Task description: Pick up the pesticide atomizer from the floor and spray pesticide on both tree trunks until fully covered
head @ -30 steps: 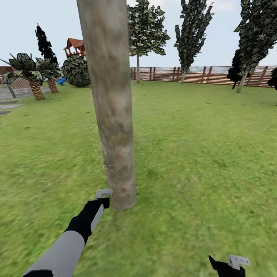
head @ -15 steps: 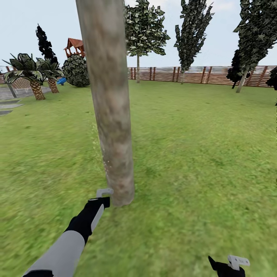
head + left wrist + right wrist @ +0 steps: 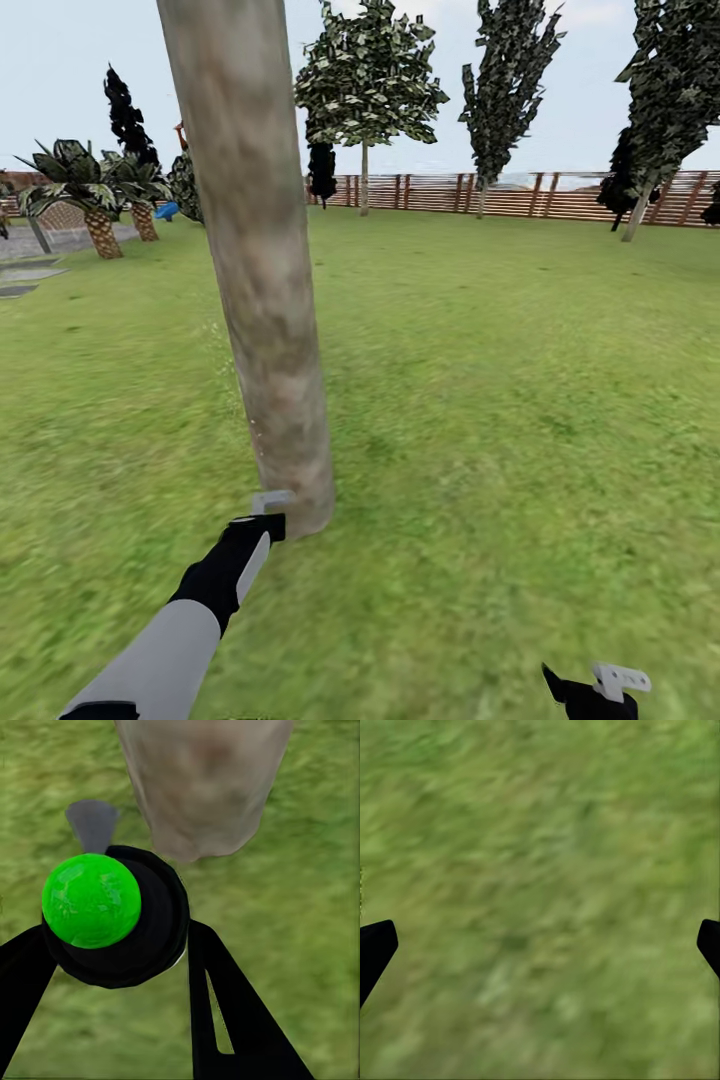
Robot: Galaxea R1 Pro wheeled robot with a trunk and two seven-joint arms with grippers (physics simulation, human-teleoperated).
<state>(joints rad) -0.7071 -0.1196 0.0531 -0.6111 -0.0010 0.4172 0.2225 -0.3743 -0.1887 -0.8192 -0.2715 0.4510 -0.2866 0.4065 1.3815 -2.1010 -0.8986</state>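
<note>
At the trunk's base, left gripper pinched the atomizer; right gripper spread, empty; coverage apparently incomplete.

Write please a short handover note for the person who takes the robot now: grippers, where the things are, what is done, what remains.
Left gripper: shut on the atomizer, held low near the foot of the tree trunk, nozzle toward it.
Right gripper: open, over bare grass.
Done: atomizer picked up and brought to this trunk.
Mist on the bark is too faint to judge, so coverage is unclear.
Left: finish this trunk, then spray the second tree.
</note>
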